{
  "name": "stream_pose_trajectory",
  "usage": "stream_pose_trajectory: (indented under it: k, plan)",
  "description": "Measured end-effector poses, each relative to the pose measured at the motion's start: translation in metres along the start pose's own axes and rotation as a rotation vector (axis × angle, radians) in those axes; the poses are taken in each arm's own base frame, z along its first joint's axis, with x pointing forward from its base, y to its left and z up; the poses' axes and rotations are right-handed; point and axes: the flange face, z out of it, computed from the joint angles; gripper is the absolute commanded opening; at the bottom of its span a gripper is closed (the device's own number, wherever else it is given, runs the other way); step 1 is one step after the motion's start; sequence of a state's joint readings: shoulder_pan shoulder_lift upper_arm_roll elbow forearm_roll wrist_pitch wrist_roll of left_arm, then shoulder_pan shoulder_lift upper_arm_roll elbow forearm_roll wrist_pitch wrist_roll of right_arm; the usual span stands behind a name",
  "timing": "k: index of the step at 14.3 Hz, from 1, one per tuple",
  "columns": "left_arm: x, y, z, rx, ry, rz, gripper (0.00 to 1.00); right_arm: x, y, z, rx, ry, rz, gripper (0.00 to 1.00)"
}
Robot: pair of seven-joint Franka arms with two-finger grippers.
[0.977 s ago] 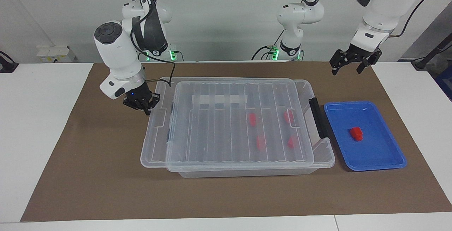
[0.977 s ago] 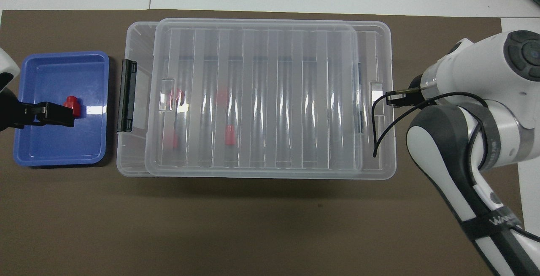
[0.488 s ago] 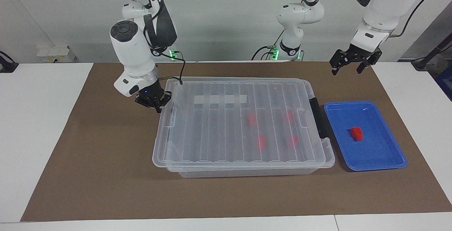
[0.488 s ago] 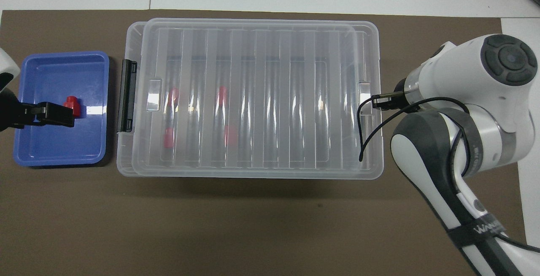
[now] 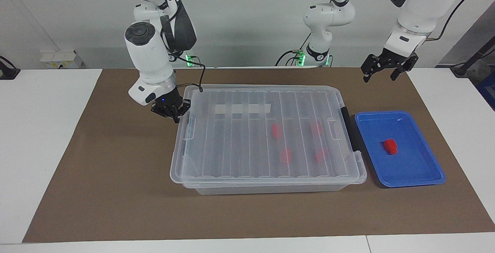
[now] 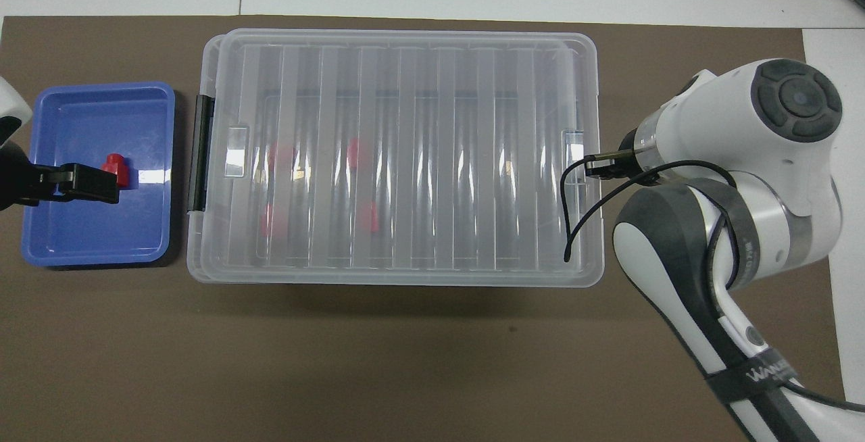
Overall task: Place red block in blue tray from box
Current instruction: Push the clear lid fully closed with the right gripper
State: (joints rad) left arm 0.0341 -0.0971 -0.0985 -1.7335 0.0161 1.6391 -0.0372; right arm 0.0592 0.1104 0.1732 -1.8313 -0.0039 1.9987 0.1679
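Observation:
The clear box (image 5: 270,188) stands mid-table, and its ribbed lid (image 5: 247,144) lies almost squarely on it. Through the lid I see several red blocks, such as one (image 5: 275,130) and another (image 6: 353,151). One more red block (image 5: 390,146) lies in the blue tray (image 5: 421,177), beside the box at the left arm's end. My right gripper (image 5: 174,116) is shut, its tips against the lid's edge at the right arm's end. My left gripper (image 5: 380,75) hangs open and holds nothing. It is up in the air over the tray.
A dark grey latch (image 5: 350,129) sits on the box's side that faces the tray. A white tape strip (image 5: 241,108) shows under the lid. In the overhead view a left finger (image 6: 88,183) overlaps the tray (image 6: 67,107). A brown mat (image 5: 116,191) covers the table.
The right gripper has moved toward the left arm's end, sliding the lid that way until it sits nearly square on the box. The left arm has not moved.

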Motion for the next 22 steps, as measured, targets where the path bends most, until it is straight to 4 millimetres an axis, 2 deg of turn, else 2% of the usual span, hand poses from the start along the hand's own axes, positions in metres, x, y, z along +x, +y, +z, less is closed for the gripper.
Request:
stream_pose_trajectory:
  k: [22]
  plan:
    - [0.0000, 0.0000, 0.0000, 0.000, 0.000, 0.000, 1.00, -0.0018, -0.0101, -0.0006, 0.037, -0.006, 0.004, 0.00]
